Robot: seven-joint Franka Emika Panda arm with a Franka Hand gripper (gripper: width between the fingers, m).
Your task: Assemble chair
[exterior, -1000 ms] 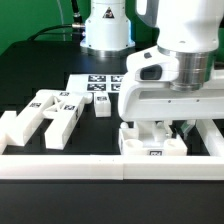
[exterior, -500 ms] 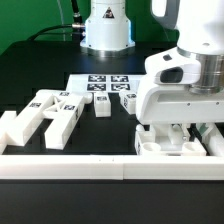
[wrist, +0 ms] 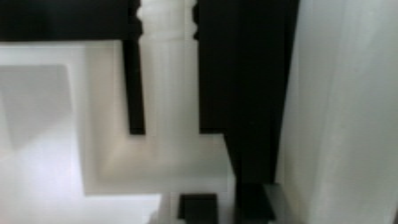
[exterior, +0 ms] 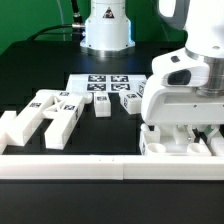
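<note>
The chair lies in loose white tagged pieces. One blocky slab piece (exterior: 178, 148) sits against the front rail at the exterior view's right. My gripper (exterior: 190, 130) is low over it, jaws shut, fingertips down at the piece; the hand's body hides the contact, so no grip on it shows. Close up in the wrist view are a blurred white slab (wrist: 63, 130), a white bar (wrist: 164, 70) and black gaps, with a dark fingertip (wrist: 199, 210) at the edge. Several leg and bar pieces (exterior: 55, 112) lie at the left, and two small ones (exterior: 102, 104) sit by the marker board.
The long white border rail (exterior: 70, 163) runs along the table's front edge. The marker board (exterior: 100, 84) lies flat behind the middle. The arm's white base (exterior: 105, 30) stands at the back. The table top is black.
My gripper has moved toward the exterior view's right along the front rail. The slab piece under it has shifted right with it. The left pieces have not moved.
</note>
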